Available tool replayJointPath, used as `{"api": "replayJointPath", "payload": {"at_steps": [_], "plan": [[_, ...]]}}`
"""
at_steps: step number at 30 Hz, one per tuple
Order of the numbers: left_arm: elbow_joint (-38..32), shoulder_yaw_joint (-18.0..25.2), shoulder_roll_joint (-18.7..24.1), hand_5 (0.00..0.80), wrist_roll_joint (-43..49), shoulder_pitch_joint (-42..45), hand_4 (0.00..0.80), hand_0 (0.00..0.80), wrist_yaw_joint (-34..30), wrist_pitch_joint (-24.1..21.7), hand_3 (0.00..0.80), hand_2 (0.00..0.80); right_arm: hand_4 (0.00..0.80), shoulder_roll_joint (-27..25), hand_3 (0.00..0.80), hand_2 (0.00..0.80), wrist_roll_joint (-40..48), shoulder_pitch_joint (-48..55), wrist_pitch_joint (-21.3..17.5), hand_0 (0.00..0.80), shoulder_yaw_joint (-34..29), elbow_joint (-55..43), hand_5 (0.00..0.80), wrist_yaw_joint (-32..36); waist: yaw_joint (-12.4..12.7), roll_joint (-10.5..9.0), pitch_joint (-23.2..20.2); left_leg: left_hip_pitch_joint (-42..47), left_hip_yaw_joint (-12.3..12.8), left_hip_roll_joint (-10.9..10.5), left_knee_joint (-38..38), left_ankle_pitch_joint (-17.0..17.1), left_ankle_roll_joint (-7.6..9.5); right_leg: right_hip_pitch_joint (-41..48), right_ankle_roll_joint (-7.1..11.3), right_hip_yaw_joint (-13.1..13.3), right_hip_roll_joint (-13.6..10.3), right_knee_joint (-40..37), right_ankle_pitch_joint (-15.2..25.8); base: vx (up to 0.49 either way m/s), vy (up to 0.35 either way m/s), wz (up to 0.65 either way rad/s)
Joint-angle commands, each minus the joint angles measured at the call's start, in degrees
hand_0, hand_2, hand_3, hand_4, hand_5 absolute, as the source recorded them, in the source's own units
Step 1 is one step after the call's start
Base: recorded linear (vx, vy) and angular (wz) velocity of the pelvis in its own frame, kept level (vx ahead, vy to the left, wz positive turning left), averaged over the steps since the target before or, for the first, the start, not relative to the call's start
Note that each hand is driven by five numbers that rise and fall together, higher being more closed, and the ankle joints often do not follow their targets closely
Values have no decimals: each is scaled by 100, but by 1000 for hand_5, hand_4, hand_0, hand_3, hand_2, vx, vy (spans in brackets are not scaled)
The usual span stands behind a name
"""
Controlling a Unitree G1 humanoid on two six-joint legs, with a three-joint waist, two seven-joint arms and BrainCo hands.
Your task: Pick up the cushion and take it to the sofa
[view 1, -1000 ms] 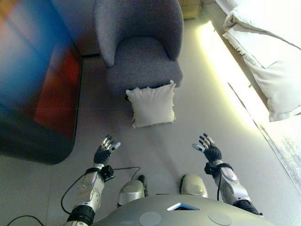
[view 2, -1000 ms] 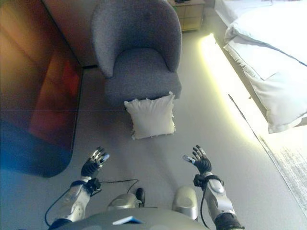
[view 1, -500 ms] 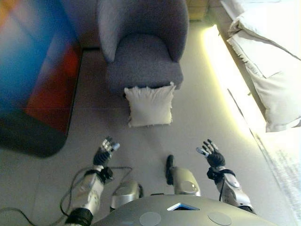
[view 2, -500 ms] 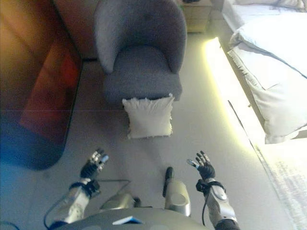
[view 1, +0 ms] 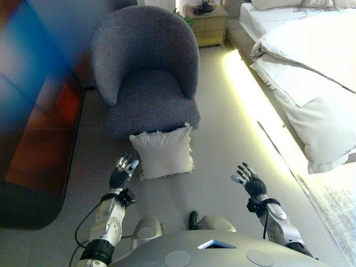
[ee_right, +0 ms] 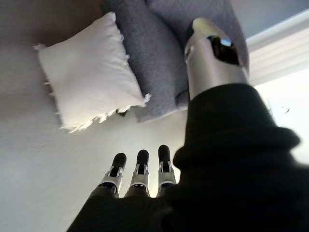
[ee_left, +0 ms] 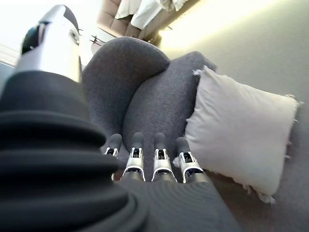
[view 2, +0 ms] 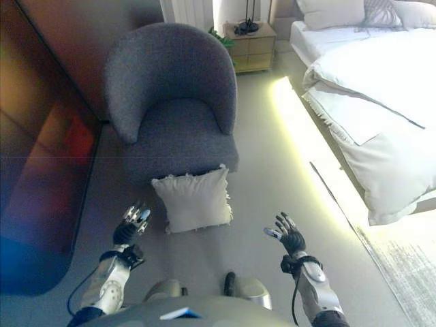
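A white square cushion (view 1: 162, 152) with frayed edges stands on the floor, leaning against the front of a grey armchair (view 1: 146, 83). It also shows in the left wrist view (ee_left: 239, 130) and the right wrist view (ee_right: 89, 75). My left hand (view 1: 122, 173) is open, held just left of the cushion's lower left corner, apart from it. My right hand (view 1: 250, 182) is open and empty, well to the right of the cushion above the bare floor.
A bed (view 1: 311, 67) with white bedding and a lit strip under its edge runs along the right. A dark glossy cabinet (view 1: 33, 128) stands on the left. A small wooden nightstand (view 1: 207, 23) is behind the armchair.
The camera has tilted up and moved closer, so the bed and nightstand show more. The cushion now lies nearer my hands, and my left hand is almost beside it.
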Motion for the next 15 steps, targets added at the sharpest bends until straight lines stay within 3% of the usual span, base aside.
{"api": "replayJointPath", "payload": {"at_steps": [1, 4, 7, 11, 14, 15], "plan": [[-596, 274, 223, 0, -80, -13, 0, 0, -2, -274, 0, 0, 0, -72, 0, 0, 105, -87, -288, 0, -73, -452, 0, 30, 149, 64, 278, 81, 103, 64, -1576, 873, 78, 239, 675, 647, -145, 93, 8, 299, 169, -22], [-608, 423, 196, 0, -76, 125, 0, 0, -102, -261, 0, 0, 0, -40, 0, 0, 93, 149, -355, 0, -167, -477, 0, 145, 261, 138, 266, -41, 15, 251, -2606, 1214, -112, 631, 764, 820, -109, -10, -158, 313, 153, -12], [-623, 586, 149, 0, -112, 293, 0, 0, -123, -291, 0, 0, 0, -38, 0, 0, 120, 216, -237, 0, -249, -444, 0, 298, 375, 154, 210, -106, -331, 364, -3118, 1411, -175, 1027, 846, 1097, -188, -171, -261, 341, 168, -31], [-642, 716, 175, 0, -251, 391, 0, 0, -74, -343, 0, 0, 0, -56, 0, 0, -14, 251, -138, 0, -288, -509, 0, 455, 391, 245, 154, -280, -95, 570, -3214, 1458, -244, 1330, 905, 1067, -325, -184, -498, 299, 244, -39], [-610, 708, 232, 0, -370, 326, 0, 0, -58, -351, 0, 0, 0, -6, 0, 0, 14, 34, -137, 0, -139, -490, 0, 197, 450, 274, 165, -136, -103, 414, -3086, 1397, -120, 1331, 1034, 971, -525, 25, -488, 287, 269, -20], [-571, 701, 265, 0, -368, 284, 0, 0, -120, -328, 0, 0, 0, 39, 0, 0, 39, -60, -110, 0, -117, -487, 0, 88, 493, 241, 171, -159, -132, 251, -2854, 1247, -12, 1326, 1139, 903, -679, 180, -342, 284, 263, 6]]}}
